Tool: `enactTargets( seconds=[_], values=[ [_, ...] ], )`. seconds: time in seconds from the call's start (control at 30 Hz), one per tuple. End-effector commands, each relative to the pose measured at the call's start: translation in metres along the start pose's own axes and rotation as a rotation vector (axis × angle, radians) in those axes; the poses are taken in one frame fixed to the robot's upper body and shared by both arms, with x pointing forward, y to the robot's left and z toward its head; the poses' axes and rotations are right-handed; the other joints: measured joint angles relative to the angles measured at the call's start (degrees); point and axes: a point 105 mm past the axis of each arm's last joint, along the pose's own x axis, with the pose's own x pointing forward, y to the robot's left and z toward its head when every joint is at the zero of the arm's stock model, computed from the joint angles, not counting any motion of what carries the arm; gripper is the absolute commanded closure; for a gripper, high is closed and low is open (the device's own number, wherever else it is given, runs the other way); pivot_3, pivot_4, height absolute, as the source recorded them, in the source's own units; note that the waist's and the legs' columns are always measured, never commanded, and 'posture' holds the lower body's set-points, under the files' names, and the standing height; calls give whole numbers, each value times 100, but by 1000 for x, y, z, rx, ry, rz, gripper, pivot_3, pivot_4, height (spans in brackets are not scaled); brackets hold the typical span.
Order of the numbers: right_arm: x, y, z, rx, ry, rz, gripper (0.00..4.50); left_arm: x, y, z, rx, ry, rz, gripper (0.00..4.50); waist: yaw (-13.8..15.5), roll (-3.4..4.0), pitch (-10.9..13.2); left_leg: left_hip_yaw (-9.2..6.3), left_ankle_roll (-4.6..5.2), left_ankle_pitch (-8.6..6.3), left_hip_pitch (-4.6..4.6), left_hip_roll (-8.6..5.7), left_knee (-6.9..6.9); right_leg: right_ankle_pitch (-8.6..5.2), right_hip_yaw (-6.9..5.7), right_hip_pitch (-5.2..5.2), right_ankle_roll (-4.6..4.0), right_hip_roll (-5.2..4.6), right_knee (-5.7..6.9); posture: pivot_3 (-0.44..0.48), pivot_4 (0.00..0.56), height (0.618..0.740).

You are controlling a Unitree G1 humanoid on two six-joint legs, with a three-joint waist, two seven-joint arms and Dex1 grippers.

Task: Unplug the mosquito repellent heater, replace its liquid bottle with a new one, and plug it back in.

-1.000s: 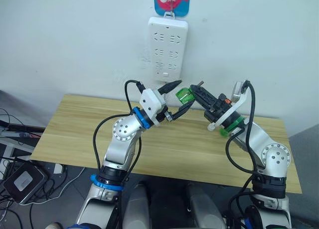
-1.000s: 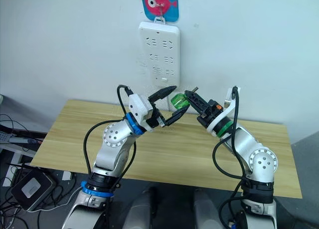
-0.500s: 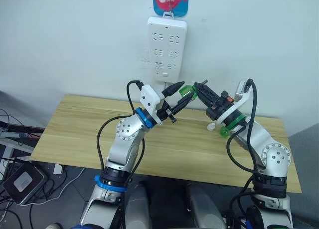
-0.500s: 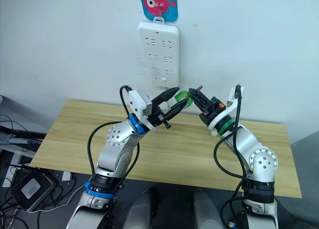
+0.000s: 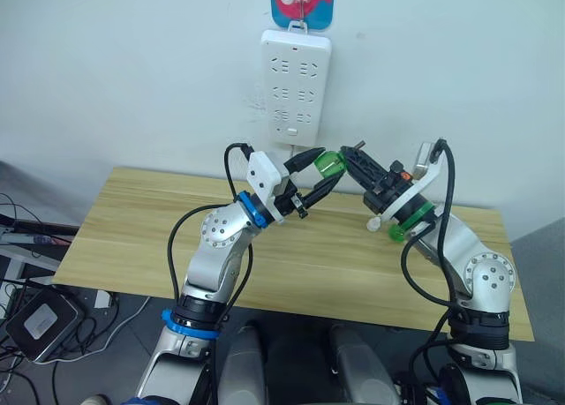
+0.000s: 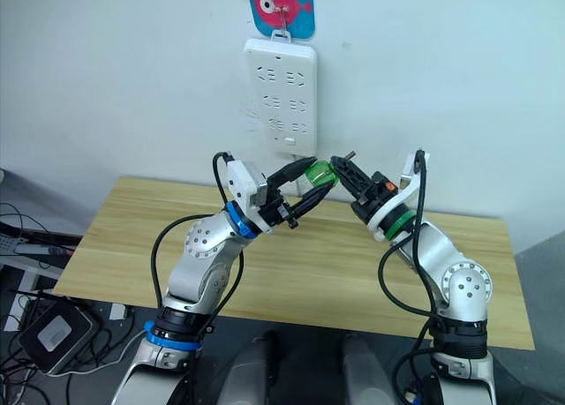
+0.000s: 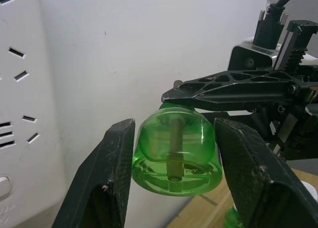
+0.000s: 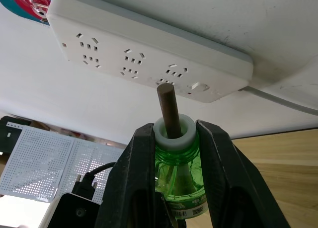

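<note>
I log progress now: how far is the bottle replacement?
Done, apparently: the power strip holds no plug. In hand: the right gripper clamps the green bottle by its neck, and the left gripper's fingers touch both sides of its base. Left: fitting a bottle, plugging back in.

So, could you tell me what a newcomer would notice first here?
Probably the green bottle held up above the table by the right gripper, shut on its neck, wick out. The left gripper's fingers touch both sides of its base. Behind, a white power strip hangs on the wall.
</note>
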Motion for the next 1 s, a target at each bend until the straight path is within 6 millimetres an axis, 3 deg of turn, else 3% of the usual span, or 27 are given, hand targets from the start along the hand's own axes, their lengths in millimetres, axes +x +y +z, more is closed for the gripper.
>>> enactTargets(
  seconds=[0.03, 0.13, 0.37, 1.0],
  values=[
    [-2, 28, -1, -16, 10, 116, 3654, 1, -3, 0, -3, -1, -12, 1865, 0, 0, 0, 0, 0, 0, 0, 0, 0, 0, 0, 0, 0, 0, 0, -37, 246, 740],
    [-2, 28, -2, -18, 18, 118, 3654, 0, -2, 0, 6, 2, -10, 1865, 0, 0, 0, 0, 0, 0, 0, 0, 0, 0, 0, 0, 0, 0, 0, -38, 250, 740],
    [-3, 27, -2, -20, 21, 114, 3654, 1, 1, 2, 23, -5, -4, 4, 0, 0, 0, -1, 0, 0, 0, 0, 0, 0, 0, 0, 0, 0, 0, -38, 250, 740],
    [-3, 22, 1, -13, 2, 92, 3654, 2, -1, 13, -51, -54, -17, 0, -1, 0, 0, -1, 0, 0, 0, 1, 1, 0, 0, 0, 0, 1, 0, -37, 255, 740]
  ],
)
